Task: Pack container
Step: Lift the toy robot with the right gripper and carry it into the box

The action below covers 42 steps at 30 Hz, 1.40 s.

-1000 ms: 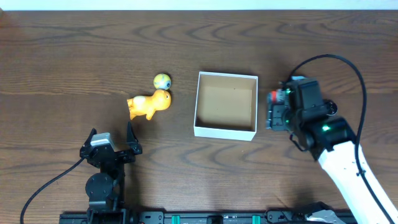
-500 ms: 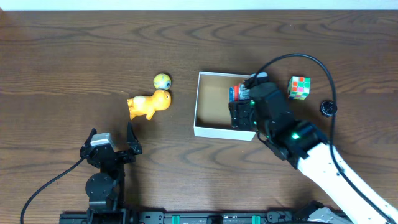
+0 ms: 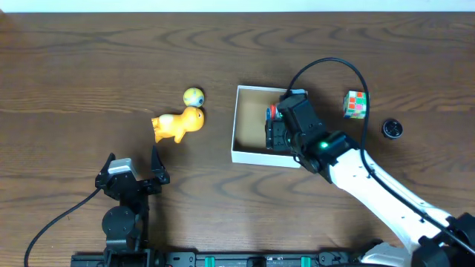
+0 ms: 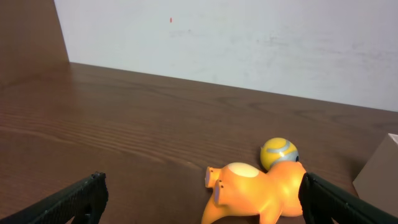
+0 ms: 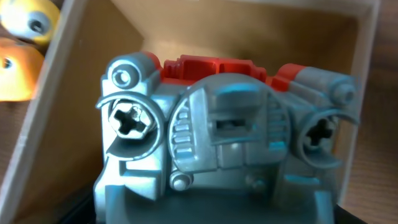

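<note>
Starting at your left, the left gripper [image 3: 133, 162] sits near the table's 7 o'clock edge, jaws spread fully and empty. At its 1 o'clock lies the orange toy [image 3: 178, 124], with a small ball [image 3: 194, 96] touching it at 1 o'clock; both are outside the container [image 3: 252, 156]. The container sits mid-table, at the orange toy's 3 o'clock.

Your right gripper [image 3: 276, 127] hangs over the container's 3 o'clock half, jaws set wide around a grey-and-red toy [image 5: 217, 130] that is still up around the height of the rim. The toy does not touch the floor yet. This looks like the placing step. Next, settle the toy down, release, and lift straight up clear of the wall.

A colour cube [image 3: 356, 104] and a small black disc [image 3: 392, 128] lie at the container's 2 and 3 o'clock.
</note>
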Tool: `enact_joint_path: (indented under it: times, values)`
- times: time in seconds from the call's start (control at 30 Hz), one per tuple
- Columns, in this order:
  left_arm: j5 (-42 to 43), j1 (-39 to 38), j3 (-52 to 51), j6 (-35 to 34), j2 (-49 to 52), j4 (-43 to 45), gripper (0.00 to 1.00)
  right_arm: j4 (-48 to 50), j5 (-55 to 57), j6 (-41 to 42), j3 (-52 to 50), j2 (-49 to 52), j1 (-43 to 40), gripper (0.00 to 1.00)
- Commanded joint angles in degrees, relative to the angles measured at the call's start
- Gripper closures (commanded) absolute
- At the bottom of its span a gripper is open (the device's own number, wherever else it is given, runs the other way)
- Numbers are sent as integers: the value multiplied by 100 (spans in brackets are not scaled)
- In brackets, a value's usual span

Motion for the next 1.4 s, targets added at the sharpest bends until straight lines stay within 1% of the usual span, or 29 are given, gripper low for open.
enact_joint_path:
  times: [0.0,0.4,0.77,0.93,1.23,1.33,1.37]
  values:
    - [-48,20,-120,35,-31,-214,2,-92,96,96,138,61,122,38]
    - [-48,20,-120,35,-31,-212,2,-688,57,-28,140,42,120,38]
    - [-50,20,-120,37,-31,-212,2,-887,61,-492,140,35,120,39]
    - [-48,20,-120,35,-31,-212,2,-988,79,-533,140,33,120,39]
    - [-48,20,-120,35,-31,-212,2,-879,107,-527,251,33,120,38]
    - [-48,20,-120,37,-31,-212,2,-968,146,-527,479,33,120,41]
    - [-50,20,-120,35,-31,-212,2,-1040,168,-522,592,33,120,43]
